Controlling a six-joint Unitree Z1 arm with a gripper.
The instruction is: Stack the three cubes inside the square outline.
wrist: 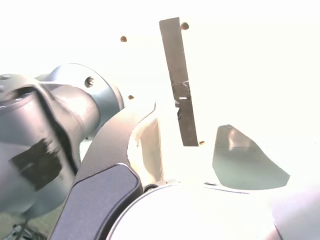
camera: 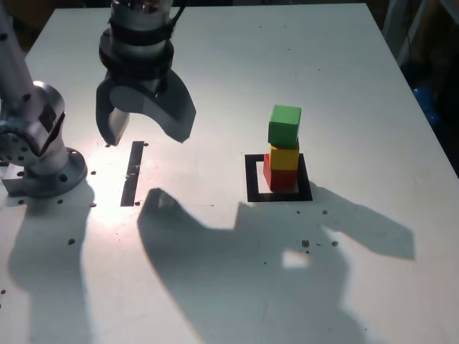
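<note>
Three cubes stacked in square outline: red, yellow, green. Looks done. Pincer spread open, empty, well apart.

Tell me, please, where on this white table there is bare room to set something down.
The white table is bare beyond and at the exterior view's right of the green-yellow-red cube stack in the black tape square outline, and along the shadowed near edge. It is crowded at that view's left: the grey arm base, black tape strip and open gripper.
</note>
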